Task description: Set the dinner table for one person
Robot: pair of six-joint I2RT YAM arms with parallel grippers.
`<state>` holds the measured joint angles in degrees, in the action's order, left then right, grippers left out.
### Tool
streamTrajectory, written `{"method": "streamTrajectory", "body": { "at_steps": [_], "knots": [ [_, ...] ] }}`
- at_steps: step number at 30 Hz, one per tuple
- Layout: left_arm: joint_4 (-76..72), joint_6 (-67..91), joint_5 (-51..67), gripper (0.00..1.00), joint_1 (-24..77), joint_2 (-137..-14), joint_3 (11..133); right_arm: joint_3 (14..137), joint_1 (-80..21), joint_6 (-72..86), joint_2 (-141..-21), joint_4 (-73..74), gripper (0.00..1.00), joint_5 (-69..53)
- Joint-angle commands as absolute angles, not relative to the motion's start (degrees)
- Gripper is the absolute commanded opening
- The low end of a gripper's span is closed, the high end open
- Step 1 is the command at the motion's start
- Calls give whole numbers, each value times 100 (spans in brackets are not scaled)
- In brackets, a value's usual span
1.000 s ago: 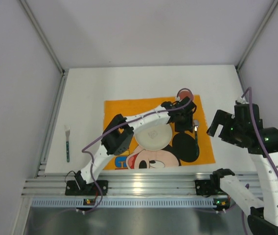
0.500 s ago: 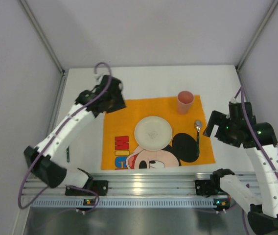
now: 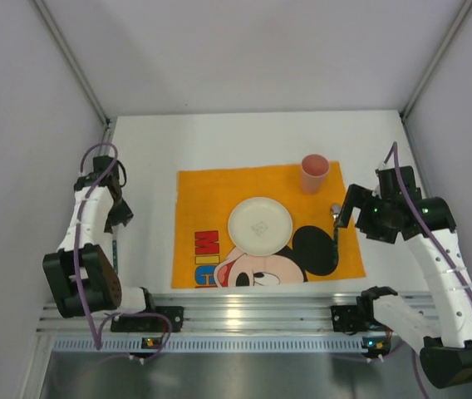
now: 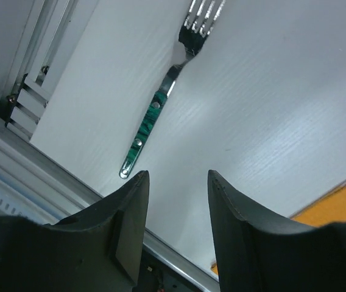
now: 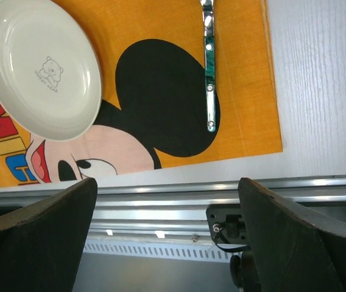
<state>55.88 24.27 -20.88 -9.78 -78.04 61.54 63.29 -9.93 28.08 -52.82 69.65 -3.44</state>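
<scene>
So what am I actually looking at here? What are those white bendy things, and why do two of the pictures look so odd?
Those white jointed things are two robot arms fixed at the near edge of a table. The wide picture comes from a camera above and behind them. The other two come from small cameras on each wrist, so the dark shapes at the bottom are that arm's own fingers. On the table lies an orange Mickey Mouse cloth with a white plate, a pink cup and a green-handled spoon. A matching fork lies on bare table to the left. The left gripper hovers open above the fork; the right gripper is open near the cloth's right edge. Neither holds anything.
</scene>
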Motion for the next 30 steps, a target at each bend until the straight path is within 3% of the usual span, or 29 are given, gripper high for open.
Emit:
{"method": "streamTrajectory", "body": {
  "at_steps": [1, 11, 20, 23, 26, 27, 30],
  "knots": [
    [5037, 1881, -1495, 48, -1677, -7989, 6118, 6363, -1081, 2768, -5300, 6662, 100, -475],
    [4211, 1407, -976, 47, -2451, -8665, 5546, 6653, -1169, 2690, -5633, 6618, 100, -273],
    [4235, 1380, -449, 42, -2672, -9843, 5905, 6987, -1160, 2593, -6055, 6627, 100, -71],
    [4123, 1415, -352, 37, -2672, -10125, 5906, 7066, -1169, 2566, -6187, 6653, 100, -26],
    [4113, 1441, -369, 22, -2707, -10388, 5994, 7136, -1151, 2566, -6319, 6688, 100, 184],
    [4105, 1433, -343, 11, -2698, -10476, 6012, 7154, -1151, 2566, -6345, 6732, 100, 211],
    [4166, 1538, -142, 0, -2698, -10416, 6222, 7207, -1151, 2584, -6363, 6759, 100, 369]
  ]
}}
